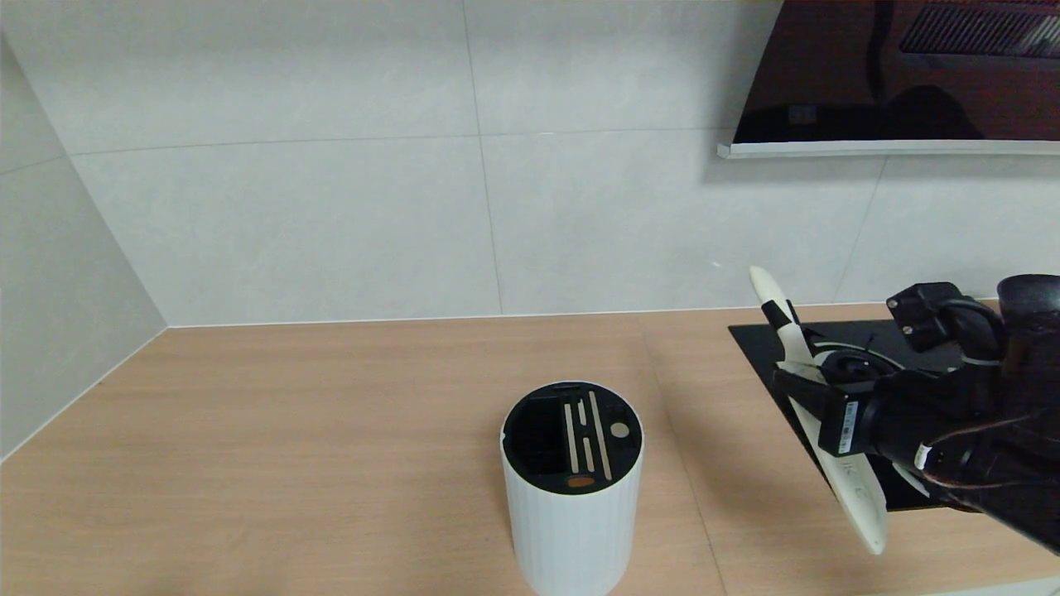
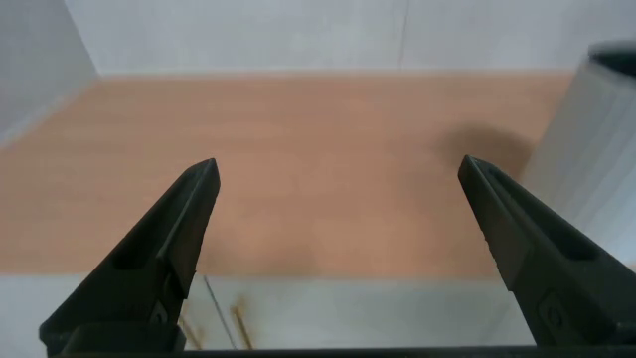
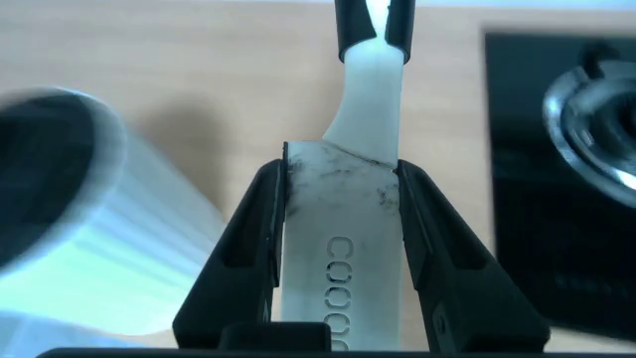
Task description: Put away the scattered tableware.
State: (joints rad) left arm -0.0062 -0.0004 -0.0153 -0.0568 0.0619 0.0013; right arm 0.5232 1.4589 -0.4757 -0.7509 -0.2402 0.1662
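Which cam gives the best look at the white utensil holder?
Head view: the white utensil holder stands whole on the counter, with its black slotted top facing the camera. The right wrist view catches a blurred part of its rim and wall. The left wrist view has a strip of its side at the frame edge.

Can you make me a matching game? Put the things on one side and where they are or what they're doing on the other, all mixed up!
Things:
1. white knife
2. holder
3. left end effector
4. stove

Descriptions:
a. open, above the counter
b. standing upright on the counter, white with a black slotted top
c. black and flat, set in the counter's right side
d. clamped in the right end effector

Pairs: 1-d, 2-b, 3-a, 4-c
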